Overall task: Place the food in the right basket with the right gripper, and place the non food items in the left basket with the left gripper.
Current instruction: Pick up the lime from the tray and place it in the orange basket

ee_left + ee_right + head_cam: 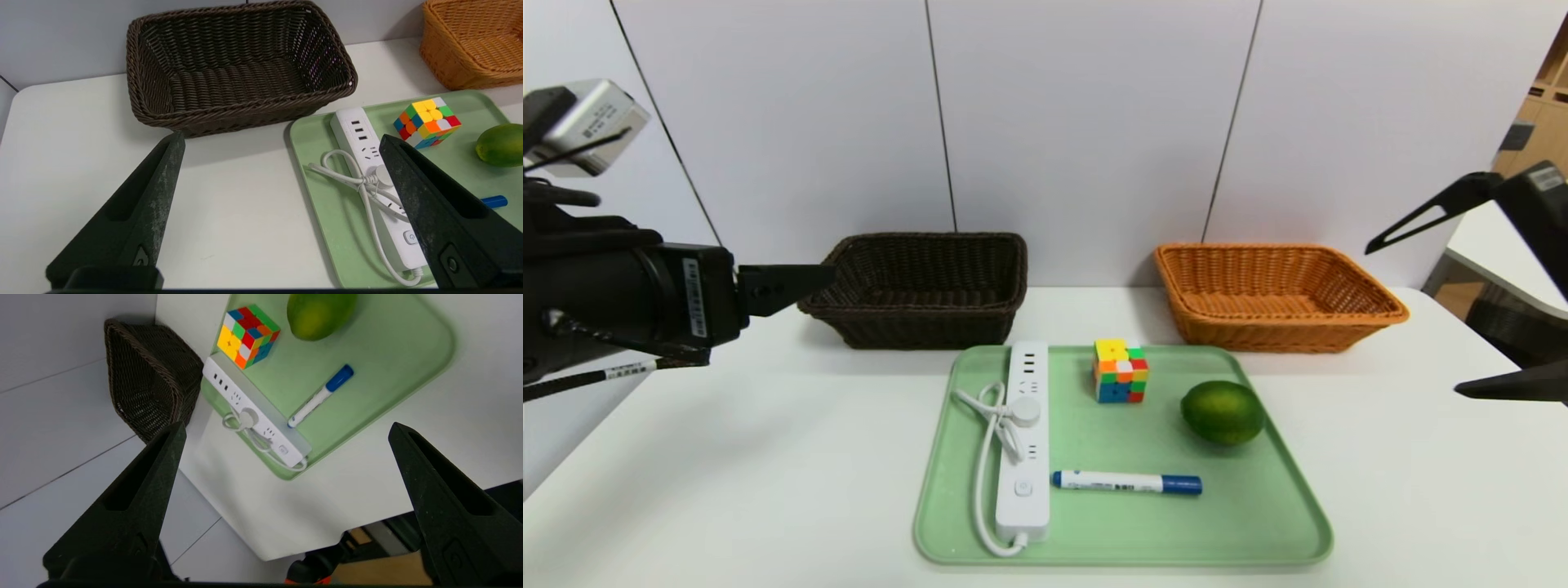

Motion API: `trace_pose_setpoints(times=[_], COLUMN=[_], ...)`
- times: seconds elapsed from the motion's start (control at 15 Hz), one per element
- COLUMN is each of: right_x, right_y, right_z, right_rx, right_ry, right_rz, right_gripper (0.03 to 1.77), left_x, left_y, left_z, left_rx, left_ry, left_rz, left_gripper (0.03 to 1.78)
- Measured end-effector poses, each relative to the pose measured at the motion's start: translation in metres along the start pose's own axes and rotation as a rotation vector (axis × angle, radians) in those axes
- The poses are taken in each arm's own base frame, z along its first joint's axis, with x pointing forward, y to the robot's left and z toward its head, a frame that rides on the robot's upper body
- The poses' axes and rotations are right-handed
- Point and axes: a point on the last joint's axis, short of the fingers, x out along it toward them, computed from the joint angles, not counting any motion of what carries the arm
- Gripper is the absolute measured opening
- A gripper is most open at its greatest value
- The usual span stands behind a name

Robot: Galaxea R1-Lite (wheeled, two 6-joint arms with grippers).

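A glossy green lime (1223, 412) lies on the right of a pale green tray (1143, 523). Sharing the tray are a white power strip (1024, 441) with coiled cord, a multicoloured puzzle cube (1121, 371) and a white marker (1125, 483) with a blue cap. Behind the tray stand the dark brown left basket (923, 290) and the orange-tan right basket (1274, 298), both empty. My left gripper (792, 286) hovers open at the far left, above the table (282, 138). Off the table's right edge, my right gripper (1413, 320) hangs open and empty (286, 425).
The white table (727, 457) ends at a grey panelled wall just behind the baskets. Bare tabletop lies on both sides of the tray. Furniture stands beyond the table's right edge (1503, 245).
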Motion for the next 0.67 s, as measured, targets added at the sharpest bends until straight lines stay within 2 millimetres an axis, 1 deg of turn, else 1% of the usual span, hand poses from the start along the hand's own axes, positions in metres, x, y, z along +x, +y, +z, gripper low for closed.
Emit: trace_pose_setpoints(times=[0.2, 0.33, 0.47, 0.53, 0.67], right_x=[0.033, 0.061, 0.086, 0.097, 0.114], right_y=[0.019, 0.027, 0.029, 0.026, 0.020], right_z=[0.008, 0.014, 0.018, 0.019, 0.018], right_rx=[0.095, 0.133, 0.156, 0.167, 0.191], right_ry=[0.108, 0.137, 0.161, 0.194, 0.269], right_rz=[-0.050, -0.108, -0.175, -0.216, -0.274], right_gripper=[1.71, 1.71, 1.71, 1.71, 1.71], left_x=[0.011, 0.014, 0.016, 0.017, 0.016], left_y=[-0.001, -0.004, -0.008, -0.011, -0.017], left_z=[-0.016, -0.021, -0.027, -0.029, -0.030], left_rx=[0.019, 0.023, 0.030, 0.035, 0.044], left_ry=[0.067, 0.058, 0.056, 0.056, 0.051], left_rz=[0.000, -0.015, -0.037, -0.049, -0.054], left_gripper=[1.69, 1.69, 1.69, 1.69, 1.69])
